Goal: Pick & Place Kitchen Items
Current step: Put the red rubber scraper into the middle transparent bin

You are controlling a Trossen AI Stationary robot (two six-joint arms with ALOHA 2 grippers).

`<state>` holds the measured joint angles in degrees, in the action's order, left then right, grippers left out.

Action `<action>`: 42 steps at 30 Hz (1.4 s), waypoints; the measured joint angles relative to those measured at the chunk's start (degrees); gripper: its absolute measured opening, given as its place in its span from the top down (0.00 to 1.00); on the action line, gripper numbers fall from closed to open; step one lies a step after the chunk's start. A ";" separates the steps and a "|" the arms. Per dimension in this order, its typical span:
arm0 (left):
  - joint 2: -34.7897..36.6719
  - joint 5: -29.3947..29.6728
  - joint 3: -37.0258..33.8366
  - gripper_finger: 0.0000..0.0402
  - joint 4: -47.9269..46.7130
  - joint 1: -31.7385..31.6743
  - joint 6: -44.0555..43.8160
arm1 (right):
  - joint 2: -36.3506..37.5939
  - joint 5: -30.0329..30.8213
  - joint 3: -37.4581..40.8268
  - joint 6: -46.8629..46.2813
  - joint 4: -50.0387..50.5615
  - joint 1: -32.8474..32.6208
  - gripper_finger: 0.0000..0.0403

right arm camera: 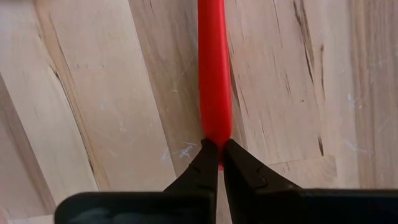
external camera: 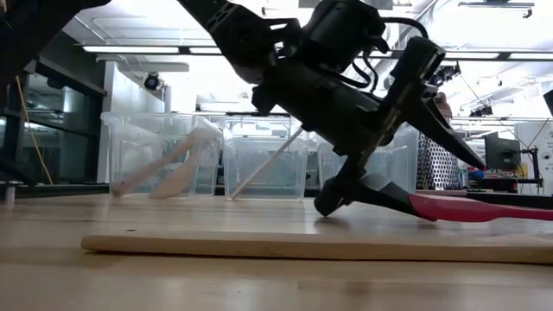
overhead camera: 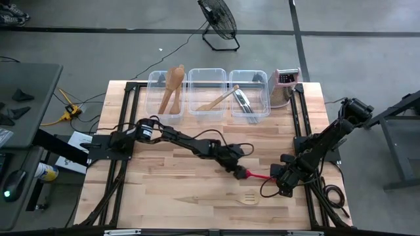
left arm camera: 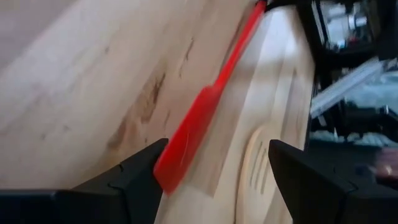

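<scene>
- The right gripper (right arm camera: 215, 163) is pinched tight on the thin handle end of the red spatula (right arm camera: 214, 74); its dark fingers meet around the very tip, low and right of centre in the high view.
- The left gripper (left arm camera: 211, 168) stands open at the other end, one finger on each side of the flat red blade, which lies between them but does not look clamped. I'd judge this a hand-over: one arm steadies the handle so the other can close on the wider part.
- The red spatula (overhead camera: 257, 175) is slim and glossy, a narrow rod widening into a flat paddle. It sits near the middle of the desk (overhead camera: 164, 190), which is pale planked wood with dark grain streaks.
- Just below it in the high view lies a slotted wooden spoon (overhead camera: 249, 196), matte and pale, flat on the boards and untouched.
- Along the upper edge of the frame stand three clear tubs (overhead camera: 210, 93): wooden spoons (overhead camera: 173, 88) lean in the left one, a wooden spatula in the middle one, metal utensils (overhead camera: 244, 101) in the right one.
- A perforated metal box grater (overhead camera: 283, 86) stands upright beside the right tub.
</scene>
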<state>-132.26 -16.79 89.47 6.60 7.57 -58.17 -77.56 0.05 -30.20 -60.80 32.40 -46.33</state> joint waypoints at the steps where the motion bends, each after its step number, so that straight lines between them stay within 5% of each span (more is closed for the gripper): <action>1: 0.04 -1.22 0.00 0.32 -0.52 0.00 0.17 | 0.00 0.00 0.00 0.00 -0.04 0.00 0.99; 11: 0.04 -0.99 -0.07 0.34 -3.19 -0.02 1.04 | 0.00 0.15 0.00 0.00 -0.04 0.00 0.99; 28: 0.04 4.26 -0.17 0.69 -2.23 -0.35 0.52 | 0.00 0.09 0.00 0.00 -0.08 0.00 0.99; 36: 0.04 5.11 -0.17 0.96 -1.95 -0.39 1.57 | 0.00 0.04 0.00 0.00 -0.08 0.00 0.99; 42: 0.04 4.72 -0.17 0.96 -1.81 -0.39 2.65 | 0.00 0.05 0.00 0.01 -0.09 0.00 0.99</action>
<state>-132.22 -12.08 89.30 4.79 7.18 -55.52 -77.56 0.11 -30.20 -60.78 32.31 -46.33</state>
